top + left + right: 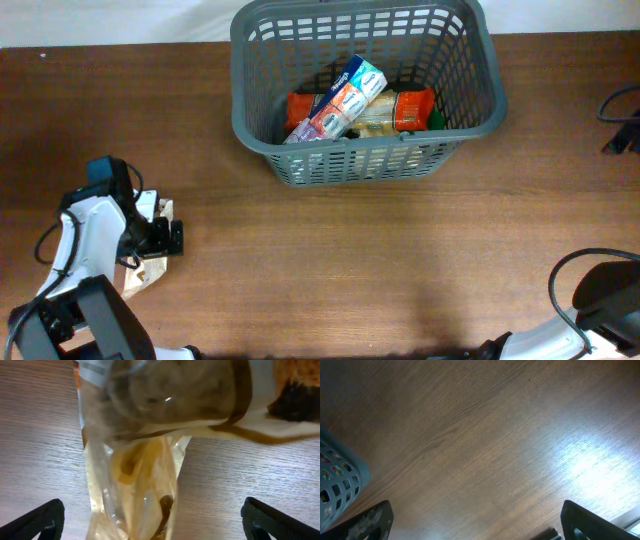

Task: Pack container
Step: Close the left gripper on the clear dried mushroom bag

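Note:
The container, a dark grey slotted basket (pixel 365 150), stands at the back centre of the table and holds several packets, among them a blue-and-white box (pixel 350 90) and orange bags (pixel 415 105). Its corner shows at the left edge of the right wrist view (pixel 340 480). My left gripper (pixel 150 245) is open at the front left, directly over a clear, tan snack packet (pixel 140 485) that lies on the table between the fingers; they do not touch it. My right gripper (pixel 475 525) is open and empty over bare wood.
A black cable (pixel 620 120) lies at the right edge. The right arm's base and cable (pixel 600 290) sit at the front right corner. The wooden tabletop (pixel 380 260) stretches between basket and arms.

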Tool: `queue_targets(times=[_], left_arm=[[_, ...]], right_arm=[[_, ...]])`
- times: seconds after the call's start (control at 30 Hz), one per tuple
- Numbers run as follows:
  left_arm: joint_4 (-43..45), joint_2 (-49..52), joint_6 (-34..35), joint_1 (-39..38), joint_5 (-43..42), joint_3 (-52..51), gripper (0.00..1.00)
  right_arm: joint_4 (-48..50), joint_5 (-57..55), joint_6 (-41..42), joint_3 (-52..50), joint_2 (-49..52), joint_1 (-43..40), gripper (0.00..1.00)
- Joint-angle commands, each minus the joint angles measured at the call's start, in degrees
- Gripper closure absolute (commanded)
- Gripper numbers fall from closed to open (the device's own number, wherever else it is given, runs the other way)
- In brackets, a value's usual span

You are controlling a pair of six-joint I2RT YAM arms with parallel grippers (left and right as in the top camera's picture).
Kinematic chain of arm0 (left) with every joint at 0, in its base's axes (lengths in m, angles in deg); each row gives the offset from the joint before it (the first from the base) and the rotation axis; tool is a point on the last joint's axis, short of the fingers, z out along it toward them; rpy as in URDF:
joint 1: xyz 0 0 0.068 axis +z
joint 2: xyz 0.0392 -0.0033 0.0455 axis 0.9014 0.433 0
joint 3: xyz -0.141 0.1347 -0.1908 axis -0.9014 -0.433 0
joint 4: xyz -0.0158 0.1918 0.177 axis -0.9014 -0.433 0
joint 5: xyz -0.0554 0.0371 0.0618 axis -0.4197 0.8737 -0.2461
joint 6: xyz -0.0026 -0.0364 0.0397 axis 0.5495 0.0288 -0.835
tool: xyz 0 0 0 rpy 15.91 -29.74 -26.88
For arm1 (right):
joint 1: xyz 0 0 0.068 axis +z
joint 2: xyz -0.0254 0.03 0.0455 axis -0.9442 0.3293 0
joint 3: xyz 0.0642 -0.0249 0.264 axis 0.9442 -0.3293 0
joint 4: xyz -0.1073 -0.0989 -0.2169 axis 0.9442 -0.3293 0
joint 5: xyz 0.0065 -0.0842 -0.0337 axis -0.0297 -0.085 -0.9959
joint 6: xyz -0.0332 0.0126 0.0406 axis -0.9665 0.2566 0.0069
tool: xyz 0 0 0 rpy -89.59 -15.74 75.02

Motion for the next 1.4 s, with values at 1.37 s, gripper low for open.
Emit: queue_targets(times=[1.37], left_arm=[[16.79, 7.98, 8.94, 4.39, -7.37, -4.22, 0.01]], right_arm=[[0.04, -0.52, 0.46, -0.24, 0.04, -0.11, 0.01]])
